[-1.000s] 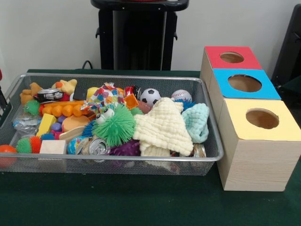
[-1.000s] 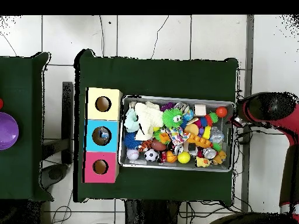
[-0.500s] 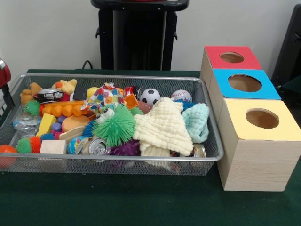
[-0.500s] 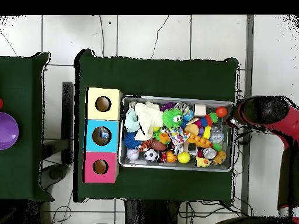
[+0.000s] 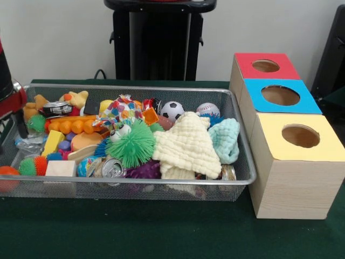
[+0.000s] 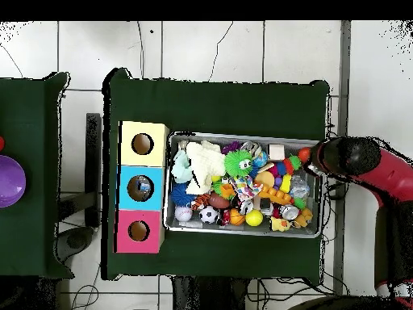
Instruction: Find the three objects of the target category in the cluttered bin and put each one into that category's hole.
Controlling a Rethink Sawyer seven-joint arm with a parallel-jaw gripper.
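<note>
Red and black arm (image 6: 367,161) over one end of the wire bin (image 5: 161,186). Claw barely in view, but wide open. Toys (image 5: 132,143) piled in the bin beside the arm. Past the bin's other end, three boxes with holes (image 5: 294,135). Green cloth on the counter (image 5: 135,232). White tile floor (image 6: 202,48) all around.

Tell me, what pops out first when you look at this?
A wire bin crammed with bright toys, with a spiky green ball and a pale yellow cloth heaped in the middle. Beside it stand three wooden boxes, topped red, blue and yellow, each with a round hole. The red arm hangs by the bin's other end.
</note>
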